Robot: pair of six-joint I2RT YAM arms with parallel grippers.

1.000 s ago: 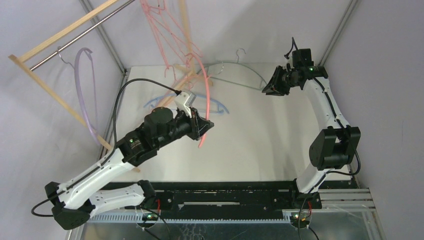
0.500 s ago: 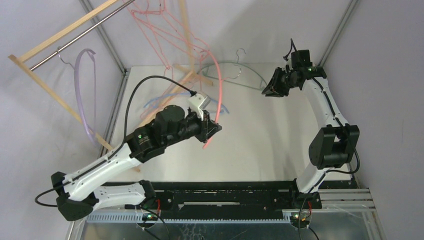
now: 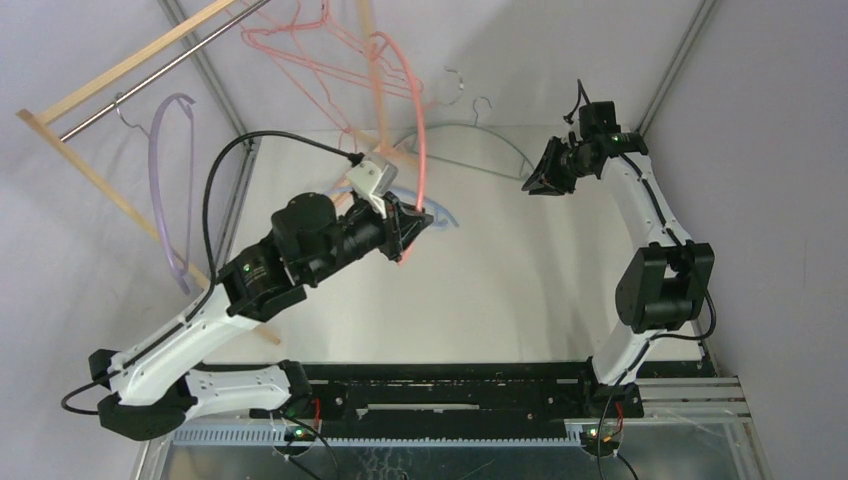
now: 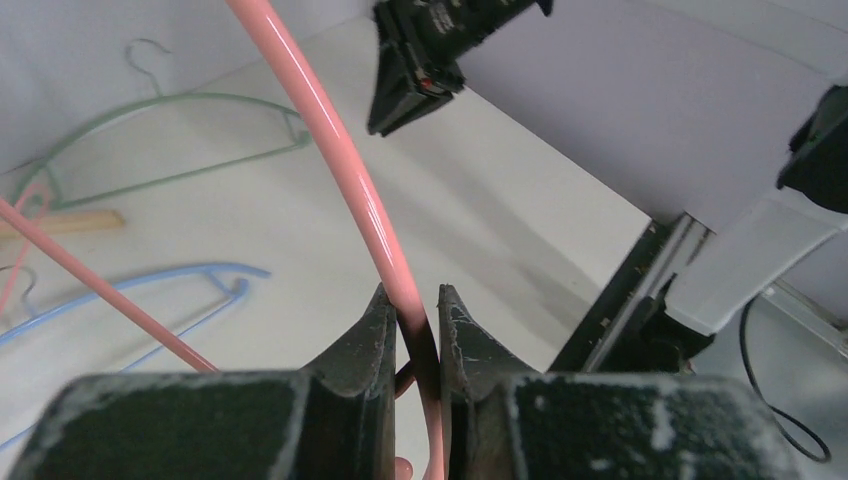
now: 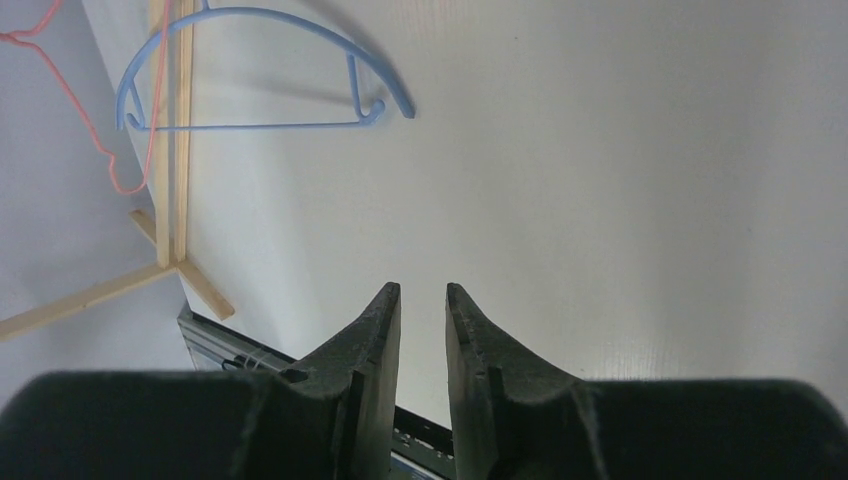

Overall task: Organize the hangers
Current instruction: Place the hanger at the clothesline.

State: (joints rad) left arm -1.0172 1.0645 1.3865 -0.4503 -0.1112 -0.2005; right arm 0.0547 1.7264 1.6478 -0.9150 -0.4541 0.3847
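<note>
Five kinds of hanger show. One lilac hanger [image 3: 170,180] hangs by its hook from the metal rod [image 3: 165,68] of the wooden rack [image 3: 95,90] at the far left. One thick pink hanger [image 3: 421,130] is pinched between the closed fingers of the left gripper [image 4: 415,320] and is raised off the table. It curves up and away toward the far wall. One green hanger [image 3: 480,135] lies flat along the far edge of the table [image 3: 520,290]. One blue hanger [image 5: 260,70] lies flat at the far left, beside the rack's wooden foot and partly under the left arm in the overhead view. Thin pink-red wire hangers [image 3: 320,50] hang in an overlapping bunch at the far top. There are at least two, and the exact count cannot be told. The right gripper [image 5: 422,300] hovers at the far right, close to the right wall and near the right tip of the green hanger. Its jaws stand a narrow gap apart with nothing between them. The two grippers are well apart. The rack's legs and the left wall crowd the far-left corner, where the pink, blue and wire hangers cluster. The middle and the near right of the table show bare surface right up to the black rail at the near edge, so that is the open room for moving.
</note>
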